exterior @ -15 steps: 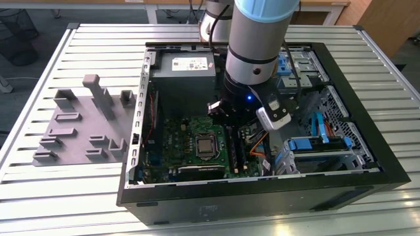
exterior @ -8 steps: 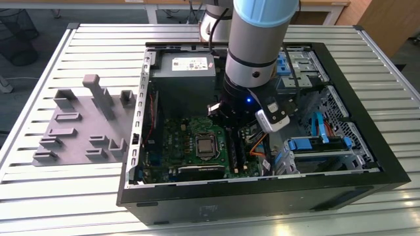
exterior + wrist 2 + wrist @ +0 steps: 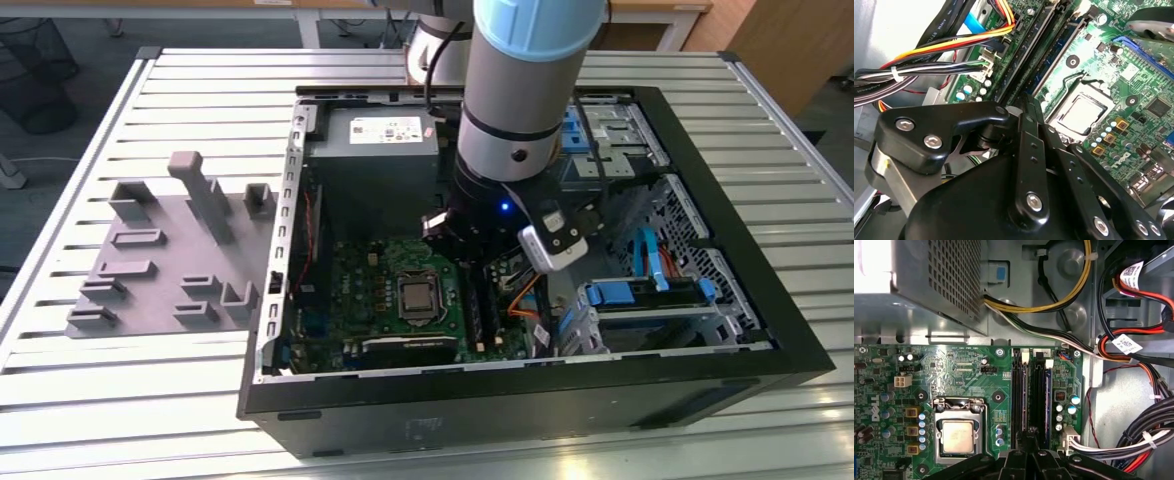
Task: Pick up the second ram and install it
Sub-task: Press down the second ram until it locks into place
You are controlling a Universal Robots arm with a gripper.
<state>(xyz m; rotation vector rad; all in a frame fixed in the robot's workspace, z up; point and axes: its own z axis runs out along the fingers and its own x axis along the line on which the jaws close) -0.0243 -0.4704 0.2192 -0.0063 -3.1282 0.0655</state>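
The gripper (image 3: 1029,437) hangs low over the motherboard (image 3: 979,390), its fingers drawn close together with nothing between them. Directly beneath its fingertips the second ram (image 3: 1046,400) sits upright in its slot, the silver processor (image 3: 958,435) just beside.

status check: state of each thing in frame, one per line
gripper: down inside the case, fingertips at the memory slots
second ram: lying in a slot on the motherboard, under the gripper
motherboard: mounted in the case, processor seated
computer case: on its side, panel off
grey tray: on the table at the exterior view's left, no stick in its posts
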